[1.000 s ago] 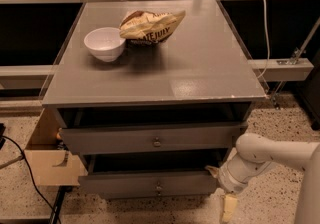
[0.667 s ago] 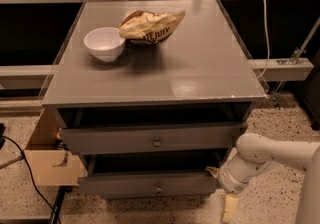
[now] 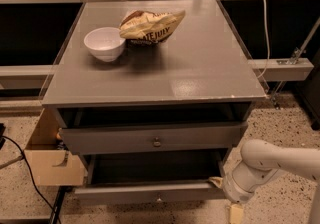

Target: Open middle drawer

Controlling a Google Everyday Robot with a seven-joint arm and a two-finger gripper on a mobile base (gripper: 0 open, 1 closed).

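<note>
The grey cabinet [image 3: 150, 75] shows two drawer fronts. The upper front [image 3: 100, 140] with its larger knob [image 3: 156, 142] is pulled out slightly. Below it, the middle drawer [image 3: 125, 194] with a small round knob [image 3: 159, 199] is pulled well out, showing its wide, shallow grey inside [image 3: 150, 168]. My gripper [image 3: 226, 195], at the end of the white arm [image 3: 270, 160], is at the right front corner of the middle drawer, touching its front edge. The lowest drawer is out of view.
A white bowl [image 3: 104, 43] and a crumpled chip bag [image 3: 150, 26] sit on the cabinet top. An open cardboard box [image 3: 50, 165] and a black cable [image 3: 25, 168] lie on the floor to the left. A rail with a white cable [image 3: 280, 68] runs to the right.
The middle drawer has slid further out toward the camera, and my gripper has moved with it, toward the camera. The upper drawer has not moved.
</note>
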